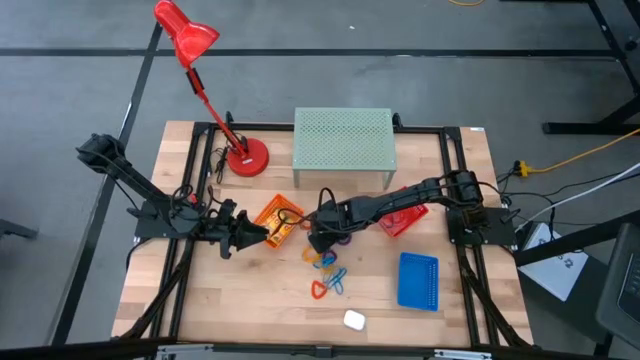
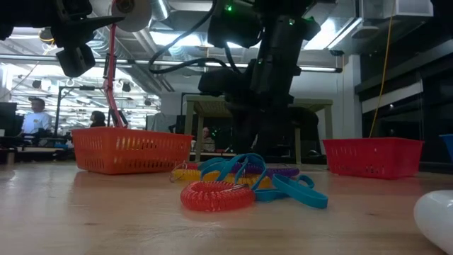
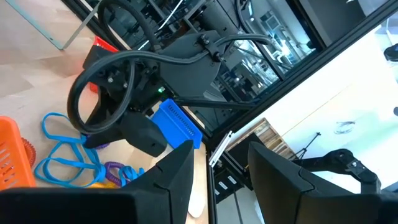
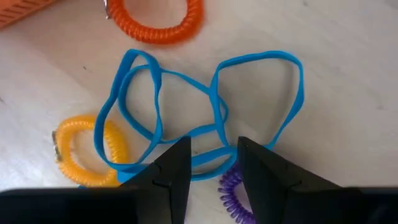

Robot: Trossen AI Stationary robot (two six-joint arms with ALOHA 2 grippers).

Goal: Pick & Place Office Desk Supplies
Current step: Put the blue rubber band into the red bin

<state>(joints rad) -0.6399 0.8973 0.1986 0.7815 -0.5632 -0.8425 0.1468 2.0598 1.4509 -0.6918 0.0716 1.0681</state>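
The right gripper (image 4: 213, 152) is seen with jaws spread over blue loops (image 4: 205, 112) on the bench (image 1: 250, 290); the left gripper's (image 3: 221, 165) jaws are spread, empty; no readable writing, apparently.

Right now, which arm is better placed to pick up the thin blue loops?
Right: the right gripper hangs open directly over the thin blue loops. The left gripper sits farther off, beside the orange mesh basket.

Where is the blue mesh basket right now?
In the high view, the blue mesh basket lies on the table's right front part, apart from the pile of coloured loops to its left, with the red basket behind it.
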